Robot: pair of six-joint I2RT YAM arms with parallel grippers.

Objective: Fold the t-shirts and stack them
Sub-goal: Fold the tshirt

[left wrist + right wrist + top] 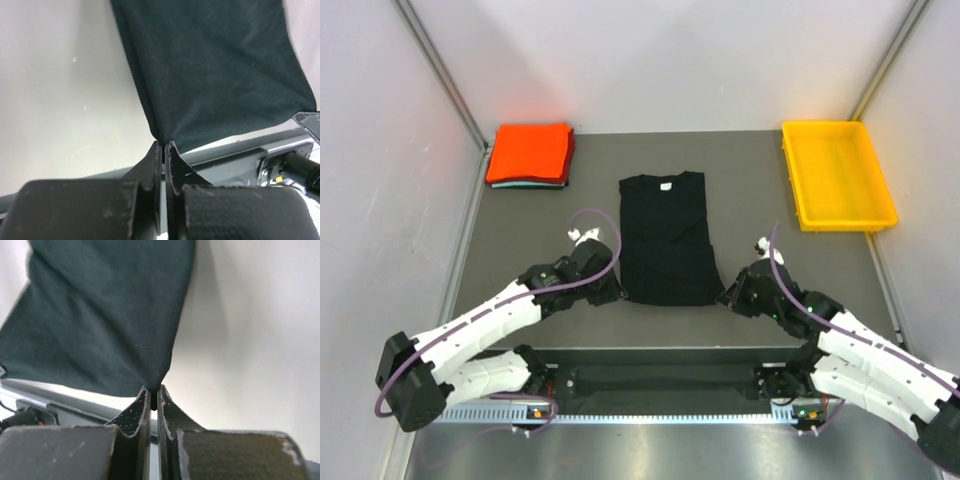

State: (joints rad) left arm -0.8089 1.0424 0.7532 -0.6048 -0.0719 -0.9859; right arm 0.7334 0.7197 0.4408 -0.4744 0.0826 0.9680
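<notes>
A black t-shirt [665, 235] lies lengthwise in the middle of the table, sides folded in, its white neck label at the far end. My left gripper [616, 291] is shut on its near left hem corner; in the left wrist view the black t-shirt [215, 75] runs up from the pinched tips of the left gripper [163, 145]. My right gripper [724, 296] is shut on the near right hem corner, and the black t-shirt [105, 315] spreads away from the right gripper [154, 390]. A folded orange-red t-shirt [530, 152] tops a pile at the far left, a teal t-shirt [525, 185] edging out beneath.
A yellow plastic tray [837, 175] stands at the far right corner. Grey walls with metal posts close in the table on both sides. The table's near edge and a metal rail [660, 385] run just behind both grippers.
</notes>
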